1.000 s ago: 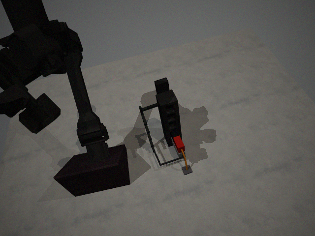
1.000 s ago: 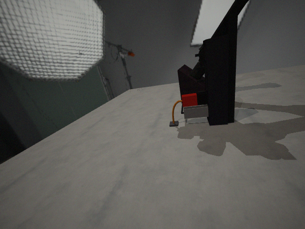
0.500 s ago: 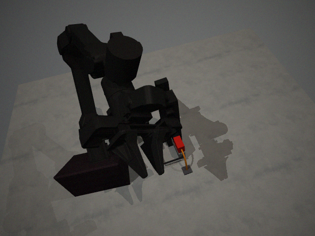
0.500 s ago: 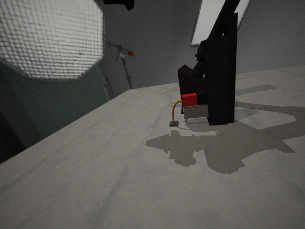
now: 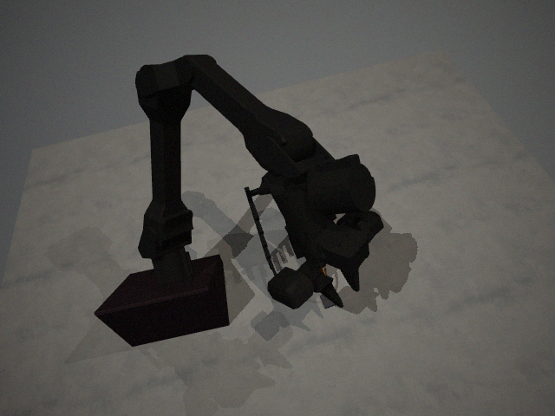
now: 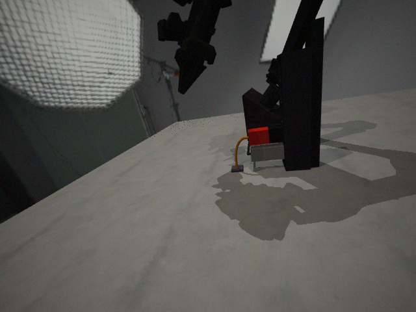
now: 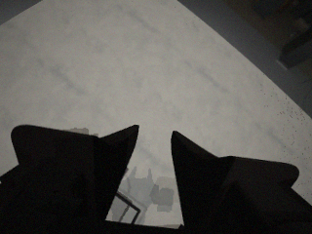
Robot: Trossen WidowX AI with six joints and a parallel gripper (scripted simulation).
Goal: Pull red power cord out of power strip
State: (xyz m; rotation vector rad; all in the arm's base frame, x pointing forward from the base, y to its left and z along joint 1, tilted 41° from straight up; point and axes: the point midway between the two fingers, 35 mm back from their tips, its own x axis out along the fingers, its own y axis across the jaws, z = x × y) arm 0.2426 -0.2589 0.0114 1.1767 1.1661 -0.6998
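Note:
The power strip (image 6: 300, 110) is a tall dark block standing upright. The red plug (image 6: 259, 136) is at its lower left side in the exterior view, its black part against the strip. An orange cord (image 6: 236, 153) (image 5: 323, 270) curves from the plug down to a small dark plate (image 6: 236, 168) (image 5: 329, 303). My gripper (image 5: 349, 297) (image 6: 182, 90) (image 7: 155, 132) is partly open, with nothing between its fingers. It hangs in the air, up and to the left of the plug in the exterior view, touching nothing. The arm hides the red plug in the top view.
A thin dark rod frame (image 5: 258, 219) stands beside the strip. A grey block (image 6: 266, 153) is under the plug. The dark red arm base (image 5: 170, 308) stands at the left in the top view. Arm shadows fall over the pale table (image 5: 447, 313) (image 6: 151, 218).

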